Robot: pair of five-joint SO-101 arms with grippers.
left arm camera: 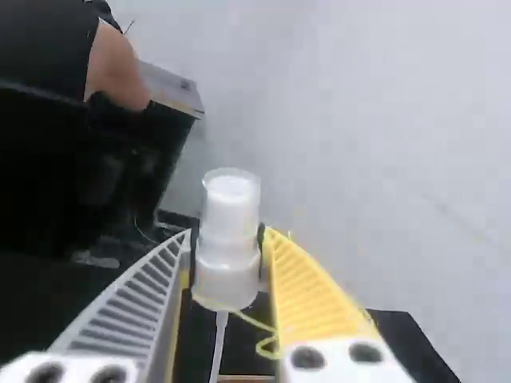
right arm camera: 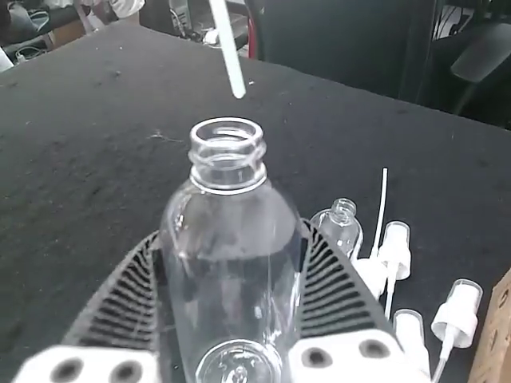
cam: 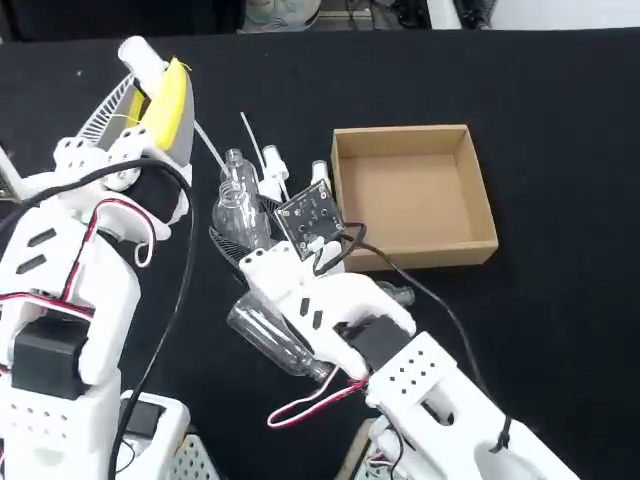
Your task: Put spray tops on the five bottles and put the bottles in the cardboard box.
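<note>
My left gripper [cam: 152,75] hangs over the table's far left, shut on a white spray top [cam: 140,55] [left arm camera: 229,239]. The top's thin dip tube [cam: 208,145] slants down towards the bottles. My right gripper [cam: 245,228] [right arm camera: 230,239] is shut on a clear bottle [cam: 241,210] [right arm camera: 227,223] left of the cardboard box [cam: 410,195]. The tip of the dip tube [right arm camera: 229,56] hovers just above and beyond the bottle's open mouth. A second clear bottle [cam: 275,340] lies on its side beside the right arm.
Loose white spray tops [cam: 275,165] [right arm camera: 395,243] and a small clear bottle [right arm camera: 339,219] lie between the held bottle and the box. The box's inside is bare. The black tabletop [cam: 560,150] stretches right of the box.
</note>
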